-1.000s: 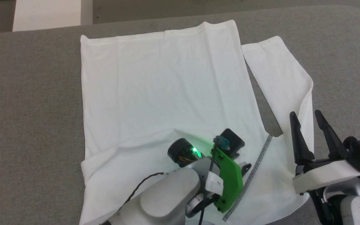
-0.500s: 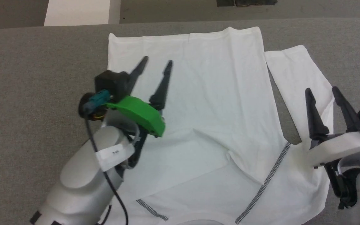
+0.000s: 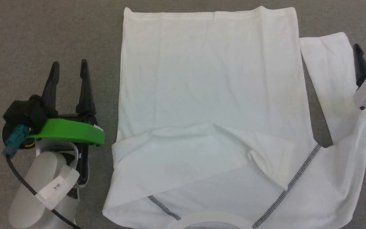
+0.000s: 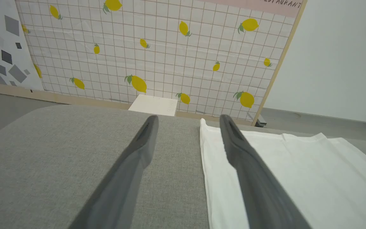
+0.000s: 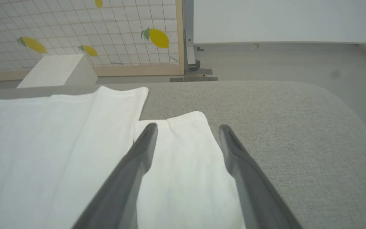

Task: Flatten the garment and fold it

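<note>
Fingers of the left claw (image 3: pixel 69 62) are spread wide and hold nothing. A second ago this claw was low on the white top (image 3: pixel 208 79), down among the cloth. Now it has let go and pulled away to the side. The camera has moved too, so the whole picture sits differently.

The top lies flat on the grey table (image 3: pixel 43 25), just to the right of the left claw, not touching it. One sleeve, the folded sleeve (image 3: pixel 186 159), lies across the body of the top where the claw left it. I think that means the first fold is done and the other side comes next.

The right claw (image 5: pixel 187 127) is spread wide too, with nothing in it. It hangs over the loose sleeve (image 3: pixel 332 79), which sticks out beside the body of the top.

Counting: one top, with two sleeves, one folded in and one out. Two dark zigzag seams (image 3: pixel 297 184) show near the neck. Two claws, each with two dark fingers. One white box (image 4: pixel 153 105) sits far ahead of the left claw, past the table edge.
</note>
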Tool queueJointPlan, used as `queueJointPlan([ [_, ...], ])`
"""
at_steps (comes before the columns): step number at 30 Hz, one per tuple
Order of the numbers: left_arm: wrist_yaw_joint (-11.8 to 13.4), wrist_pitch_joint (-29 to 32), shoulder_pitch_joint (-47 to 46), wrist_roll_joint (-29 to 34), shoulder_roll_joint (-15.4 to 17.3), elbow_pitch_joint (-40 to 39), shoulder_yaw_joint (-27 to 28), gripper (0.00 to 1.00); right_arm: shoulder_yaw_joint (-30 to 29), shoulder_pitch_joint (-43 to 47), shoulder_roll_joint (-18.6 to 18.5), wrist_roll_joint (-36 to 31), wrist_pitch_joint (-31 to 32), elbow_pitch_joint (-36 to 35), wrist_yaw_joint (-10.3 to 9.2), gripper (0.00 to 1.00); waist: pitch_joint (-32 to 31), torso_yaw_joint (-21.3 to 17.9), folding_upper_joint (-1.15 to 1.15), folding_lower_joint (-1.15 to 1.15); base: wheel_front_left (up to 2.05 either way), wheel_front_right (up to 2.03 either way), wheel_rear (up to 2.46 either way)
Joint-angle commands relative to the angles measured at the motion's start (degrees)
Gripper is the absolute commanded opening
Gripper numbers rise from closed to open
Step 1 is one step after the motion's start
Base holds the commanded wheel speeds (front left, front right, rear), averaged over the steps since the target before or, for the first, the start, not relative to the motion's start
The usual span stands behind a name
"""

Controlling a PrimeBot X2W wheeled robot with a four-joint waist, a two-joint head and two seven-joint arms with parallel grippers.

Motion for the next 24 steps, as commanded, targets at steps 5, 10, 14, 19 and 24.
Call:
queueJointPlan([
  [5, -3.15, -0.26, 4.78, 3.74, -4.6, -3.14, 5.56, 1.0, -4.17, -7.17, -3.37, -2.07, 4.64, 7.61, -0.09, 1.0, 5.75, 4.66, 0.0, 0.0, 0.0, 0.0, 0.0],
  [10, -5.78, -0.26, 6.88, 6.47, -8.63, -4.85, 10.35, 1.0, -6.85, -12.3, -5.76, -4.47, 7.48, 11.18, -0.09, 1.0, 9.18, 6.48, 0.0, 0.0, 0.0, 0.0, 0.0],
  [14, -8.08, -0.26, 7.1, 8.66, -10.8, -4.9, 12.92, 1.0, -8.21, -14.98, -6.06, -6.07, 11.94, 13.27, -0.09, 1.0, 11.02, 7.32, 0.0, 0.0, 0.0, 0.0, 0.0],
  [19, -10.62, -0.27, 6.5, 10.83, -13.09, -4.66, 15.4, 1.0, -8.14, -16.48, -6.52, -6.97, 17.13, 14.52, -0.09, 0.8, 12.24, 7.99, 0.0, 0.0, 0.0, 0.0, 0.0],
  [24, -12.16, -0.27, 6.41, 12.65, -14.38, -3.64, 17.0, 1.0, -8.32, -15.76, -7.34, -7.39, 20.65, 13.54, -0.09, 0.0, 11.59, 7.82, 0.0, 0.0, 0.0, 0.0, 0.0],
])
